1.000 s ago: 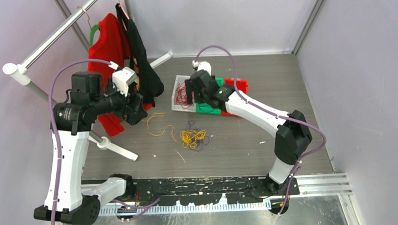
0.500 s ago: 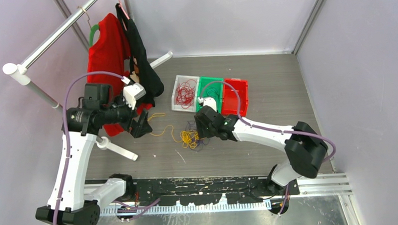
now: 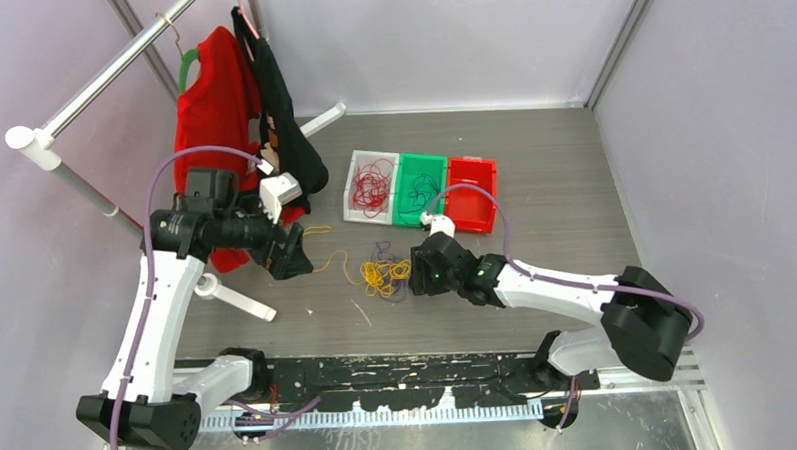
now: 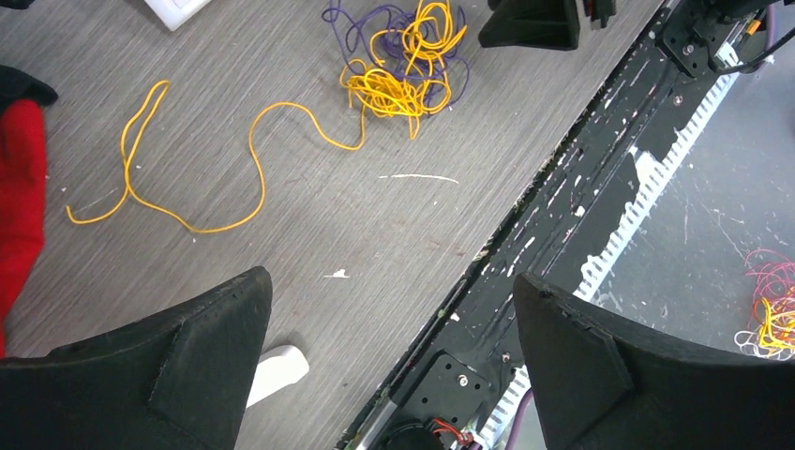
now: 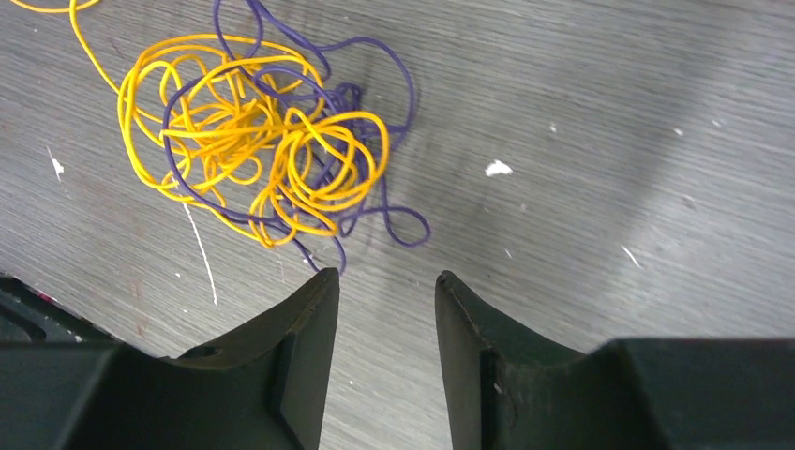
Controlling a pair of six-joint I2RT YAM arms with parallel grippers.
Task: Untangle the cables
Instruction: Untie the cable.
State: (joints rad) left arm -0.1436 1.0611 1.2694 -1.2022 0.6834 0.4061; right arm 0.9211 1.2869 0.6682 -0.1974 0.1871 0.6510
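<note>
The tangle of yellow and purple cables is left mid-tabletop, towards the near edge. The right gripper is poised just beside it with fingers narrowly apart and empty, seemingly to pinch one strand. The left gripper is held wide apart near a loose yellow cable.

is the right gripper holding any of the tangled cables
No, the right gripper is open with nothing between its jaws, and the yellow and purple cable tangle lies ahead of it.
</note>
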